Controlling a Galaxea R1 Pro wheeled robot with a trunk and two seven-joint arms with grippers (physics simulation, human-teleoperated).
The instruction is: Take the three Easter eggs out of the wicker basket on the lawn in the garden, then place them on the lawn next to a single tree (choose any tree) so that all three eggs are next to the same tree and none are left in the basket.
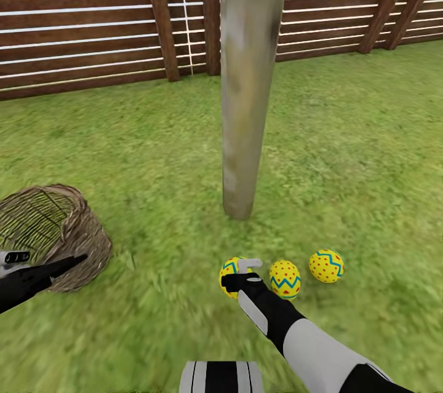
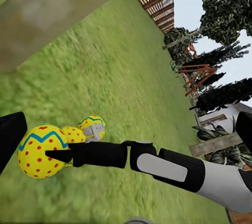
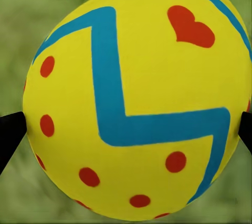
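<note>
Head view, from the left: the wicker basket [image 1: 52,234] sits on the lawn [image 1: 357,153] with the left gripper [image 1: 74,259] just in front of it, jaw state impossible to tell. In front of the tree trunk [image 1: 249,85], three eggs lie in a row near its base. The right gripper [image 1: 246,271] is at the leftmost egg [image 1: 229,275], a finger on each side of it in the right wrist view; the middle egg [image 1: 285,278] and right egg [image 1: 327,265] rest free.

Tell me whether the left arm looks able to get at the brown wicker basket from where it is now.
Probably yes: the left gripper hangs right at the side of the brown wicker basket, and nothing lies between them on the green lawn.
</note>
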